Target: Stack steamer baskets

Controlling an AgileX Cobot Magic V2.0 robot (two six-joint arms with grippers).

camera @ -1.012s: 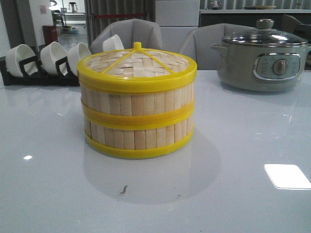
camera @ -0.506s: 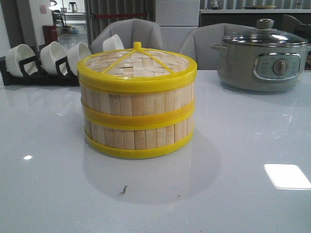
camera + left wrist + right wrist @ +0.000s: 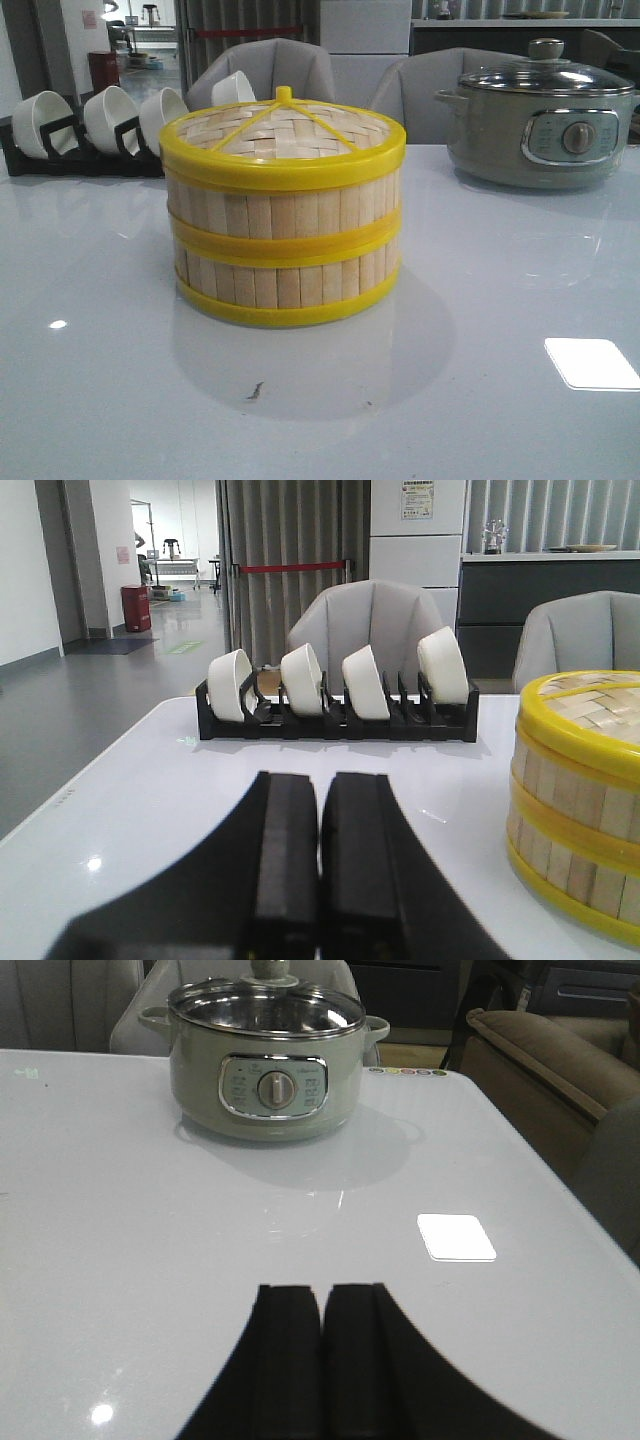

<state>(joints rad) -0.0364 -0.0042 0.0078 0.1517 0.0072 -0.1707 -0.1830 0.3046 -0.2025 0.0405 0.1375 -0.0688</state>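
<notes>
Both pincers are clenched on nothing: the left pincer (image 3: 320,870) hovers well above the bench (image 3: 500,420), the right pincer (image 3: 318,1360) likewise. The steamer baskets (image 3: 283,245) already stand stacked mid-bench, lid (image 3: 283,125) on top. Best now is to keep both arms well apart from the stack, near neither the bowl rack (image 3: 335,715) nor the pot (image 3: 270,1070).

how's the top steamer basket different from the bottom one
The top basket carries the woven lid; the bottom basket carries the top basket. The top basket sits off the table, the bottom basket sits on it. Both share bamboo slats, yellow rims and about the same width, stacked in line.
</notes>
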